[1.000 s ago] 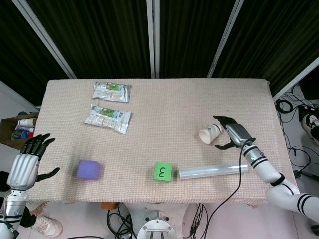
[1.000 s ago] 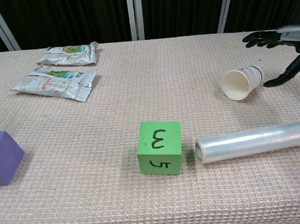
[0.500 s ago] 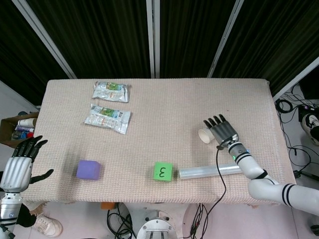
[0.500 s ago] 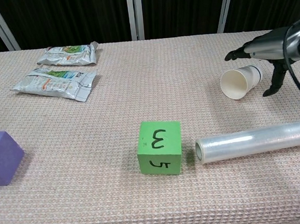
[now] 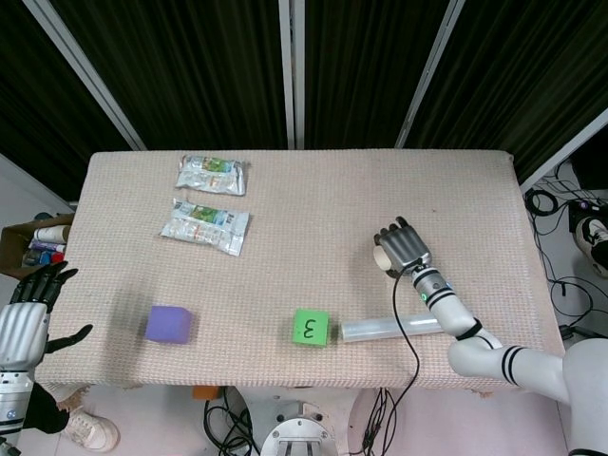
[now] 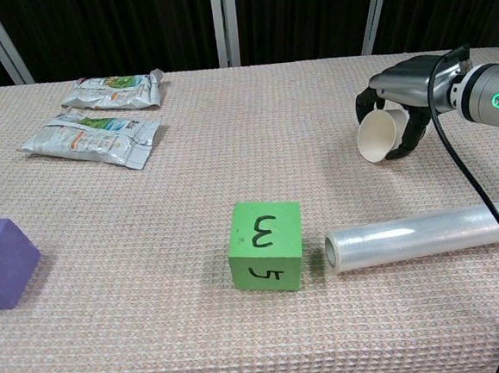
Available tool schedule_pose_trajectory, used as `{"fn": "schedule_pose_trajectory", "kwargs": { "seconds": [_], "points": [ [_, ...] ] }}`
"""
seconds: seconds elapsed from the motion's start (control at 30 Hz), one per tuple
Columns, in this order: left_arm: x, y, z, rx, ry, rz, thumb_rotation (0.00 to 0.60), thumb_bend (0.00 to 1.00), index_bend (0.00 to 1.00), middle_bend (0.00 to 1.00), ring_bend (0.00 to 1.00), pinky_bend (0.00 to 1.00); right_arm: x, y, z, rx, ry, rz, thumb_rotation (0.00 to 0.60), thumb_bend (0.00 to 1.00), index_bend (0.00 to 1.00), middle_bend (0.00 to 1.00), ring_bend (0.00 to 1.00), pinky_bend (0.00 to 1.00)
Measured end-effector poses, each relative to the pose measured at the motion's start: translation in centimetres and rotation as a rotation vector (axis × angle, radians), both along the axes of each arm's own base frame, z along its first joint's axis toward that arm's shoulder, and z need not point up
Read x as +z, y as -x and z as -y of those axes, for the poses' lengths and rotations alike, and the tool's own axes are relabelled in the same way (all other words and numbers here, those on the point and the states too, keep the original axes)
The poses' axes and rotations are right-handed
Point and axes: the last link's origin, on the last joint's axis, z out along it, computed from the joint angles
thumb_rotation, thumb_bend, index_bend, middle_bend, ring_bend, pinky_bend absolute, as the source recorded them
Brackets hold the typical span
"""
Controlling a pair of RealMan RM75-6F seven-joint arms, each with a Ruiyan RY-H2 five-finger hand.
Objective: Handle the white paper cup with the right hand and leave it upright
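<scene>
The white paper cup (image 6: pixel 377 136) lies tilted on its side at the right of the table, its open mouth facing left and toward me. My right hand (image 6: pixel 402 88) comes over it from above and grips it, fingers curled round the far side and the thumb on the near side. In the head view the right hand (image 5: pixel 404 247) covers most of the cup (image 5: pixel 379 255); only the rim shows at its left. My left hand (image 5: pixel 24 323) hangs off the table's left edge, fingers apart, holding nothing.
A clear film roll (image 6: pixel 426 233) lies just in front of the cup, with a green cube marked 3 (image 6: pixel 266 244) at its left end. A purple block (image 5: pixel 170 324) sits front left. Two snack packets (image 5: pixel 211 175) (image 5: pixel 205 225) lie at the back left.
My right hand has swung left over the cup and closed its fingers round it; the cup shifted slightly left. My left hand has barely moved.
</scene>
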Motion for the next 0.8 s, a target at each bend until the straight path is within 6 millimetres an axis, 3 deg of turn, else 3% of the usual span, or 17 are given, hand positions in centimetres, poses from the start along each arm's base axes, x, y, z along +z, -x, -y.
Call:
{"fn": "schedule_pose_trajectory", "kwargs": {
  "seconds": [0.4,0.67,0.8],
  "points": [
    [-0.3,-0.4,-0.6,-0.014,0.016,-0.002,0.600,0.00,0.18,0.12,0.08,0.13,1.5,0.2,-0.4,-0.215,-0.010,0.689,0.600,0.16,0.47,0.35,0.25,0.20],
    [-0.4,-0.7,-0.8,-0.021,0.029,-0.004,0.600,0.00,0.18,0.12,0.08,0.13,-1.1,1.2,0.4,-0.475,-0.099,1.178,0.600,0.16,0.43,0.32,0.24,0.19],
    [-0.6,-0.7,-0.8,-0.018,0.038,0.000,0.600,0.00,0.18,0.12,0.08,0.13,-3.2,1.9,1.0,-0.552,-0.119,1.269,0.600,0.16,0.40,0.30,0.19,0.17]
  ]
}}
